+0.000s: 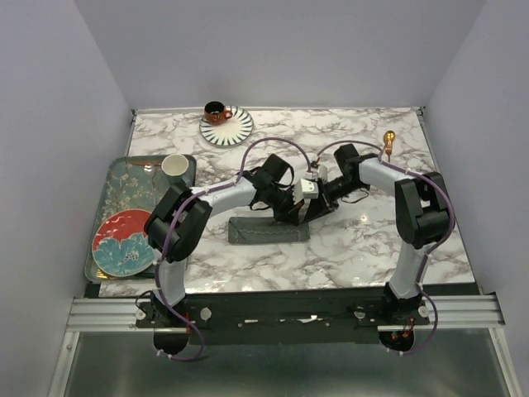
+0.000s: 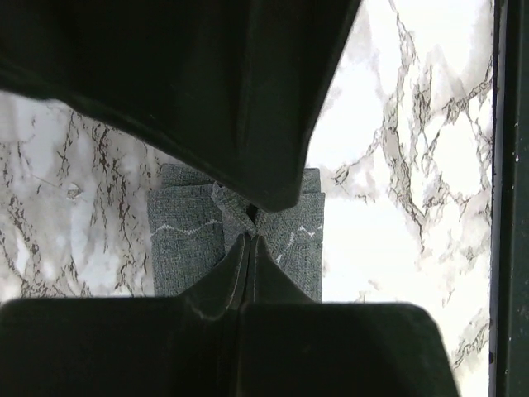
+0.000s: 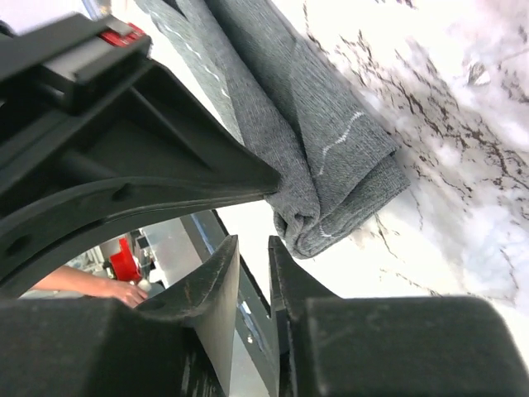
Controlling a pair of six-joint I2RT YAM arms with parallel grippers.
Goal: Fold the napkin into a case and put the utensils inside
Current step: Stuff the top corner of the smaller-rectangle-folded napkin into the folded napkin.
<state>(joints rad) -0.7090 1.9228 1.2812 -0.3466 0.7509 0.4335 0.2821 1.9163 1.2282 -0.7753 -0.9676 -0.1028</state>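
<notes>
Your left gripper [image 2: 248, 240] has its two fingers pressed flat together, with no gap between them in its own wrist view. The tips sit right at a small puckered fold of the napkin [image 2: 186, 248]; you cannot tell from these views whether a layer of cloth is actually caught between them. Your right gripper [image 3: 254, 244] has its fingers a narrow slit apart with nothing in between, and it hovers just beside the napkin's rounded, layered end without touching it. The napkin lies on the marble table [image 1: 364, 248] as a long narrow folded strip, a little left of centre and nearer your side. Both arms reach inward so that the two grippers meet over its right end, the left one's tip touching the cloth's upper edge there. You can see one gold-copper utensil [image 1: 388, 141] lying bare on the table near the far right corner, its round head pointing away from you, well apart from the napkin and from both grippers; a second one is not clearly visible. At the far edge an orange cup [image 1: 216, 111] stands on a striped saucer [image 1: 235, 131]. On your left a patterned tray [image 1: 103, 194] carries a white cup [image 1: 175, 165] and a red and blue floral plate [image 1: 132, 258].
</notes>
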